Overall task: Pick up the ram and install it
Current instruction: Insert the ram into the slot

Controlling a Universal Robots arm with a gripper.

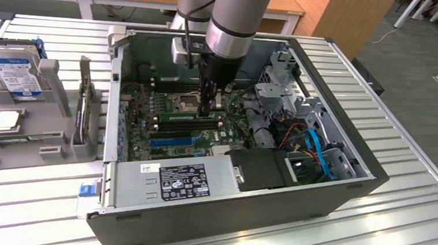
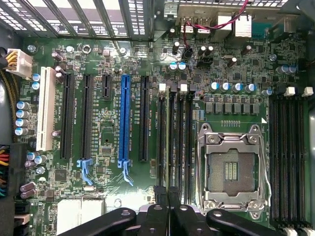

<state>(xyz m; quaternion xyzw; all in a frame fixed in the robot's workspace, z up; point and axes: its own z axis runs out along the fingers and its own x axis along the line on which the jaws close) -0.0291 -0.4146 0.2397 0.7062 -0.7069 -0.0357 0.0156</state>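
Starting with the exterior view: found the end effector (image 1: 209, 105) set deep inside the open computer case (image 1: 220, 226) on the desk (image 1: 397, 227), with the arm upright over the motherboard (image 1: 144, 110). Spotted the ram (image 1: 184, 118) directly beneath, standing on edge along a memory slot near the CPU socket (image 1: 186, 101). Read its long axis as running from the exterior view's left to the exterior view's right, level with the board. Placed the end effector over the right-hand end of that stick rather than its middle, with the tips touching its top edge or very nearly so.

Moving on to the wrist view: looked straight down on the ram (image 2: 172, 142), edge-on, stretching directly away from the end effector (image 2: 167, 192) in line with the slot bank. Saw it lying between the CPU socket (image 2: 231, 169) and the blue expansion slot (image 2: 123, 118), nearer the socket. Caught the fingertips (image 2: 160, 192) clenched close together at the near end, and judged them pinched on the ram's top edge. Could not tell the depth of seating in the slot. Judged the line that mattered as straight down, with no sideways offset and the stick parallel to the slot.
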